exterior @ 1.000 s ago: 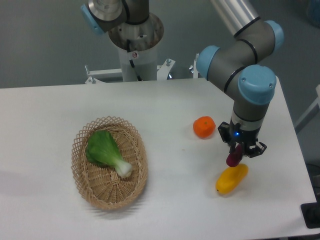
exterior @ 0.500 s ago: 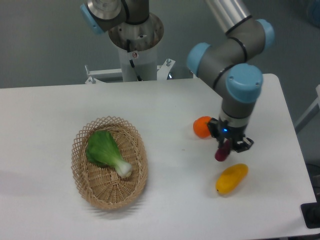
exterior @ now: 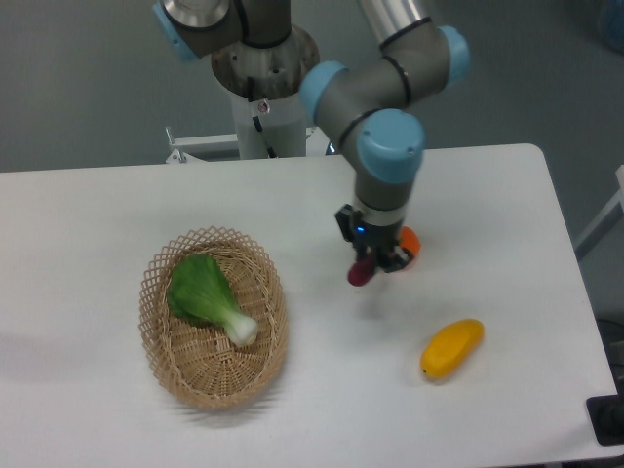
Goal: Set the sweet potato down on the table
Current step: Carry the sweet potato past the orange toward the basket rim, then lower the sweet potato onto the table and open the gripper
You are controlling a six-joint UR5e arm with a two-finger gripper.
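Our fingers (exterior: 370, 265) grip the sweet potato (exterior: 360, 272) above the bench (exterior: 322, 390), the orange (exterior: 409, 240) just behind at two o'clock. Released from this height, we judge it could bounce or roll toward the basket (exterior: 214, 317) at nine o'clock.

A plain grey-green floor shows behind.

Even, fairly bright light falls from overhead on the white tabletop (exterior: 117, 390). Shadows are soft and short: a faint one lies under the wicker basket (exterior: 214, 317) and beside the yellow fruit (exterior: 451, 348). No harsh glare. Focus looks slightly soft throughout, perhaps from low resolution.
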